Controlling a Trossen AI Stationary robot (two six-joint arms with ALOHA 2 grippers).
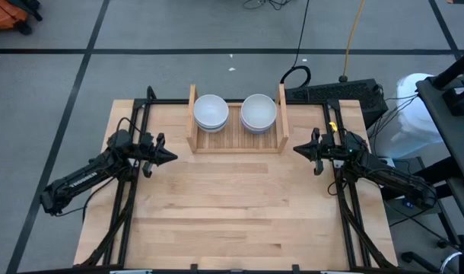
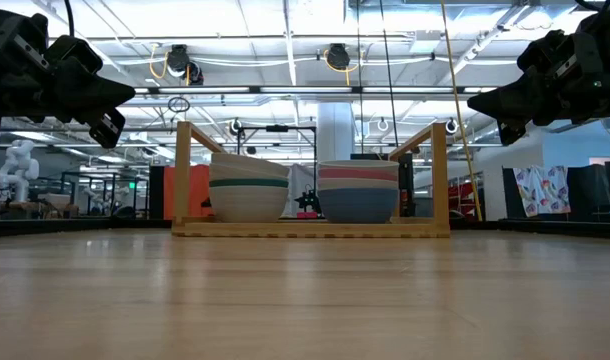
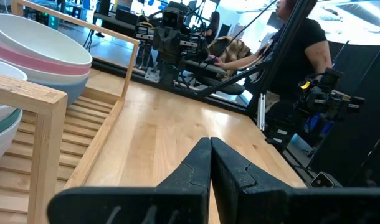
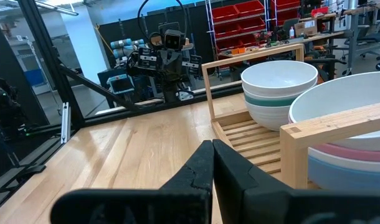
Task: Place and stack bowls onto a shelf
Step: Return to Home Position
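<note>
Shelf [image 1: 236, 141] at 12 o'clock on tabletop [image 1: 232, 213] holds two bowl stacks [image 1: 211, 111]. Left end effector [image 1: 170, 157] at 9 o'clock and right end effector [image 1: 297, 149] at 3 o'clock: fingers closed, empty.

One camera hung high above the light wooden slatted shelf [image 1: 236, 138] and looked straight down on it. Another sat low by the pale wooden table [image 2: 305, 300], well in front of the shelf, looking level at it. Each wrist camera sat just beside one end of the shelf, looking across past it. All four saw the shelf.
</note>
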